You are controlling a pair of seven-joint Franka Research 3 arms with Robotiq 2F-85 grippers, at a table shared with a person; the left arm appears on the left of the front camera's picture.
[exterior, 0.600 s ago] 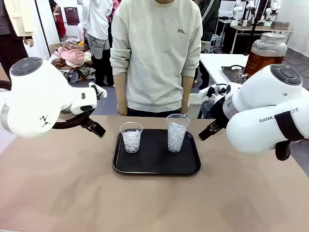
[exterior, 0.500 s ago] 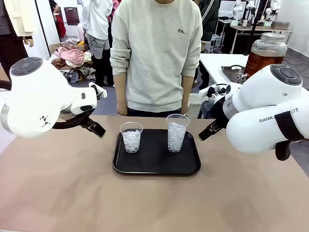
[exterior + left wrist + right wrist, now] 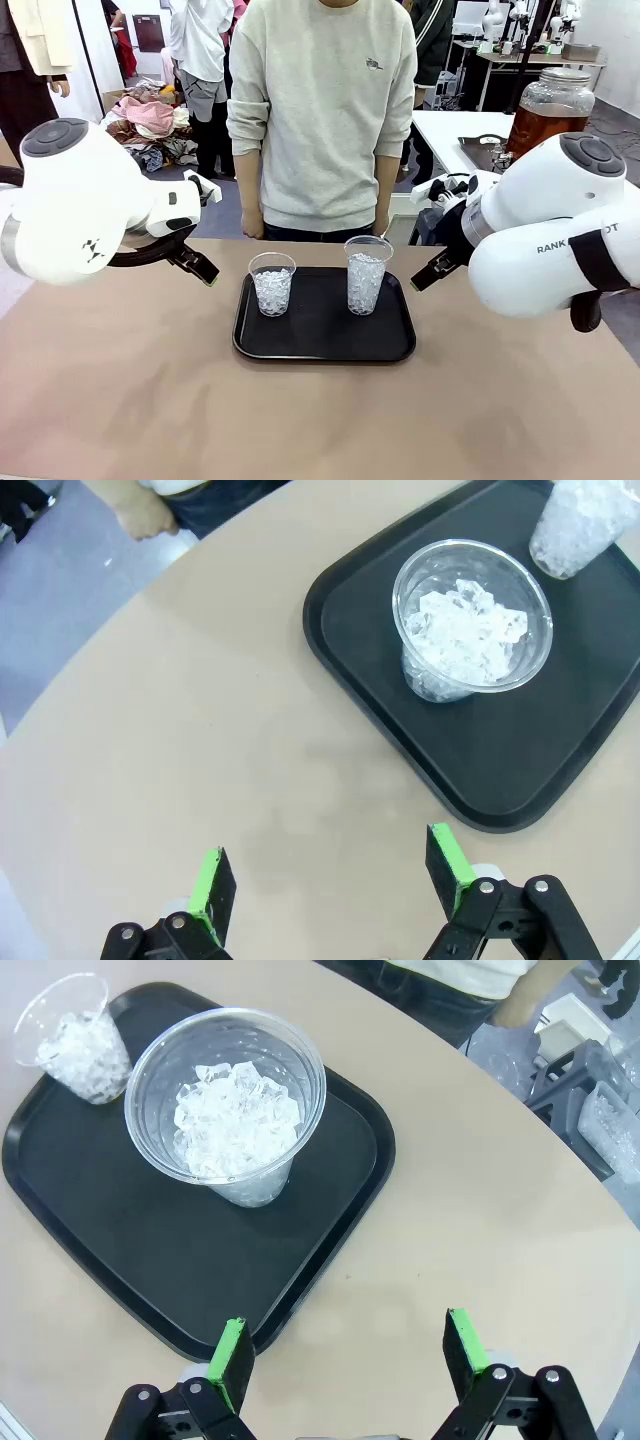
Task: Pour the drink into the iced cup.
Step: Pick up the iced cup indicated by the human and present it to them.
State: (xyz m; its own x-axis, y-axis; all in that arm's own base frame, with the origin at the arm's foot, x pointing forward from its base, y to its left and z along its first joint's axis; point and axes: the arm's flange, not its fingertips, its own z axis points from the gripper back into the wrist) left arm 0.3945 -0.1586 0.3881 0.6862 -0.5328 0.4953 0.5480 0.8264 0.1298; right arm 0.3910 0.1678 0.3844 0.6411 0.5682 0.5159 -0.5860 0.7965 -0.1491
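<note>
Two clear iced cups stand on a black tray (image 3: 322, 343): a shorter cup (image 3: 272, 284) on the left and a taller cup (image 3: 367, 275) on the right, both packed with ice. Amber-brown drink fills a big lidded glass jar (image 3: 552, 110) on a white table at the back right. My left gripper (image 3: 200, 266) hovers open left of the tray; from its wrist the shorter cup (image 3: 470, 620) lies ahead of the open gripper (image 3: 327, 855). My right gripper (image 3: 430, 270) hovers open right of the tray, with the taller cup (image 3: 232, 1105) beyond its open fingers (image 3: 345, 1330).
A person in a grey sweatshirt (image 3: 325, 110) stands at the table's far edge behind the tray, arms hanging down. Bare tan tabletop (image 3: 300, 420) stretches from the tray to the near edge. A crate of clear plastic ware (image 3: 610, 1110) sits off the table's far side.
</note>
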